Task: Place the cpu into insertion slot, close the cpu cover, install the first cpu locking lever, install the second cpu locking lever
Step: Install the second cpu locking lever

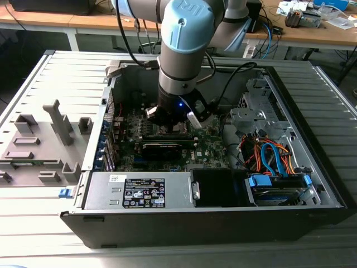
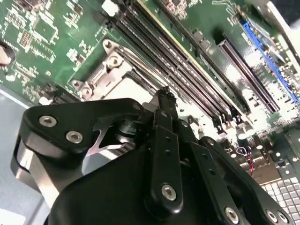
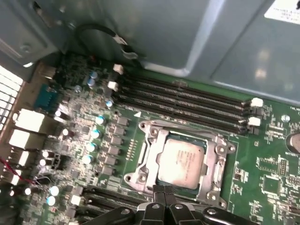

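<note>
CPU [image 3: 180,162], silver-grey top showing, lies seated flat in the insertion slot [image 3: 140,177] on the green motherboard [image 3: 267,183], as recorded in the first wrist view. Framing it is the cpu cover [image 3: 213,161], a thin silver plate lying down flat around the chip, with the chip's top exposed through its square opening. The socket sits just beside the row of long dark memory slots [image 3: 187,101], which run along the side of the board nearest the grey case wall. My pincer [image 3: 163,191] hangs directly at the socket edge farthest from the memory slots; its black fingertips [image 3: 160,190] stand pressed together there, with nothing between them, at the socket's rim. Whether the tips actually touch the metal I cannot tell. In the second wrist view the pincer [image 2: 165,96] shows the same condition: fingers drawn to a single narrow point, empty, beside the silver socket frame [image 2: 101,75]. In the exterior view my arm [image 1: 181,53] reaches down into the open computer case [image 1: 329,184], which lies on its side on the grey slatted worktop [image 1: 33,223]. The wrist is over the middle of the motherboard, above a long black card [image 1: 167,146]. A grey fixture block [image 1: 42,145] stands on the worktop near the edge at the exterior view's left, right beside the case.
</note>
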